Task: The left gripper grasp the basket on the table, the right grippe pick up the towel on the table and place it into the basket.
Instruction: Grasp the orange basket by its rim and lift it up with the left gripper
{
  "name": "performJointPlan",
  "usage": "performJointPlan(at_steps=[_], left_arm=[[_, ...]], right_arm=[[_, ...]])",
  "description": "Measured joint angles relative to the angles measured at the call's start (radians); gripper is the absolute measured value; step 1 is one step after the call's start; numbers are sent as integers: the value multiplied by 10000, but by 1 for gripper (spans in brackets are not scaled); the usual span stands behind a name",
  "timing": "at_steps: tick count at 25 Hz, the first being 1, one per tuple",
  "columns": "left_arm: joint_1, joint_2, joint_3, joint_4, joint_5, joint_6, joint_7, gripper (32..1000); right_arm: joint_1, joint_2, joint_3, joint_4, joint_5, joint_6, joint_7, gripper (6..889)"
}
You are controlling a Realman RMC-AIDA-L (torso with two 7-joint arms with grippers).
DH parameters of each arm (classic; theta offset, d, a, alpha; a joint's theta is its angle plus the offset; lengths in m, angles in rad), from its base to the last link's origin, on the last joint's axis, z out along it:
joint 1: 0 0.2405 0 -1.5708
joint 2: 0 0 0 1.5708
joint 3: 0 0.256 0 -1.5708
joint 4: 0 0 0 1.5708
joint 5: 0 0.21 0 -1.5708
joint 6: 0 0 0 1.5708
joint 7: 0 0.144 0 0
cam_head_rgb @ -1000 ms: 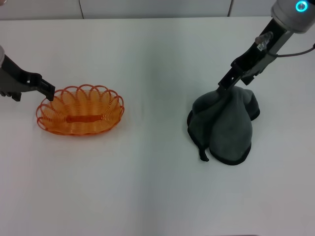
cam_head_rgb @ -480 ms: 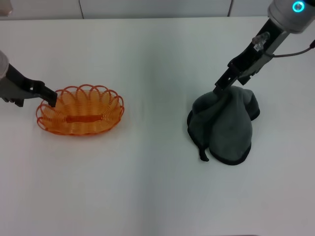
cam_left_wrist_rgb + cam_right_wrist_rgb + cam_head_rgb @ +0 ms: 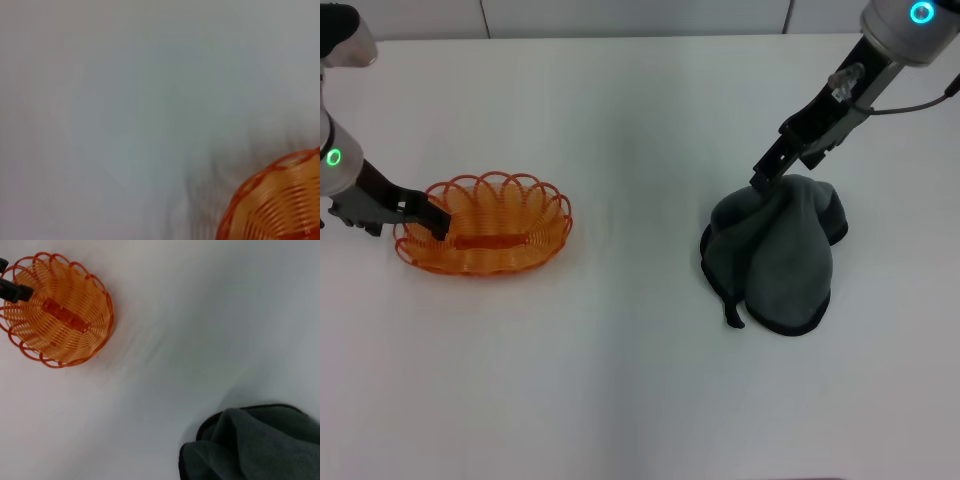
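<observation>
Head view: left claw [image 3: 437, 222] touches basket [image 3: 510, 240] rim

Bright, even overhead light, no glare anywhere on the white table [image 3: 640, 380]. Only soft, faint shadows under the basket [image 3: 485, 225] and towel [image 3: 775, 255]. Head view crisp edge to edge. Right wrist view mostly sharp, a bit smeared mid-frame. Left wrist view badly blurred, greyish, with a murky dark smudge beside the basket rim.

no readable text, no labels — none
</observation>
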Motion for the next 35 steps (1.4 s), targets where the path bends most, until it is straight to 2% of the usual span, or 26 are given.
performJointPlan(at_steps=[28,31,35], left_arm=[[-124,-231,0,-457,-10,-668,128,883],[-124,-231,34,-473,-1,-732,77,820],[-123,-230,501,-538,2,-838,-184,736]], right_arm=[[96,73,19,-27,0,9,-139,831],[99,73,16,-27,0,12,-139,830],[101,72,16,-25,0,16,-139,830]])
